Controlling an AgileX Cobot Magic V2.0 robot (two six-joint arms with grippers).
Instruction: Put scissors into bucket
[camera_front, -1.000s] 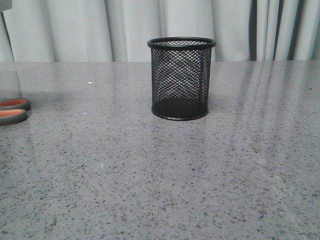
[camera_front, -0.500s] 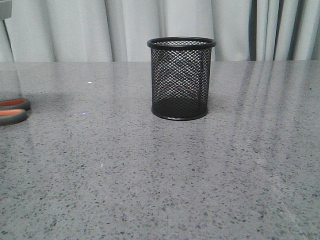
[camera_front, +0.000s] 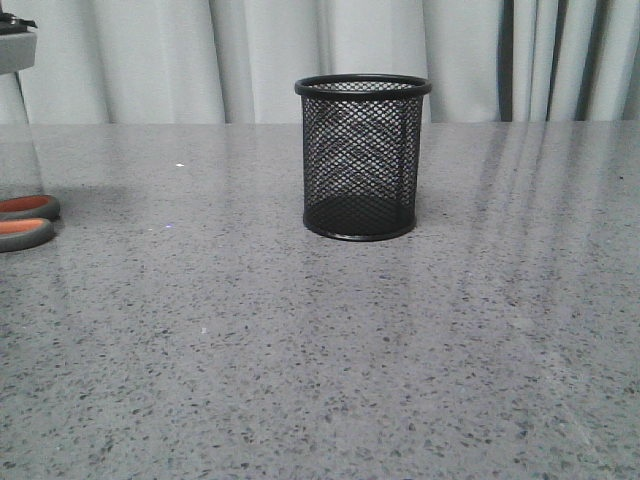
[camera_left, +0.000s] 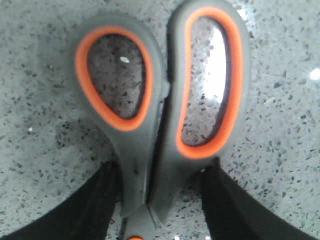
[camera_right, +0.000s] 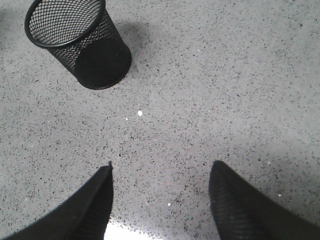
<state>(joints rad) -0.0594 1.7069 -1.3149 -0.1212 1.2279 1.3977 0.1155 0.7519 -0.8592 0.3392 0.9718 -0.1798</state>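
The scissors (camera_left: 160, 95) lie flat on the speckled grey table, grey handles with orange-lined loops. In the front view only their loops (camera_front: 25, 220) show, at the left edge. My left gripper (camera_left: 160, 172) is open, its black fingers (camera_left: 105, 200) on either side of the handles' neck, close to it. The blades are out of view. The bucket (camera_front: 362, 158), a black wire-mesh cup, stands upright and empty at the table's middle; it also shows in the right wrist view (camera_right: 80, 45). My right gripper (camera_right: 160, 170) is open and empty above bare table, apart from the bucket.
Pale curtains hang behind the table's far edge. A grey part of my left arm (camera_front: 15, 45) shows at the top left of the front view. The speckled tabletop (camera_front: 300, 350) stretches between scissors and bucket.
The grey part of my left arm has come down into the front view's top left corner. The scissors' loops have shifted very slightly left. The bucket has not moved.
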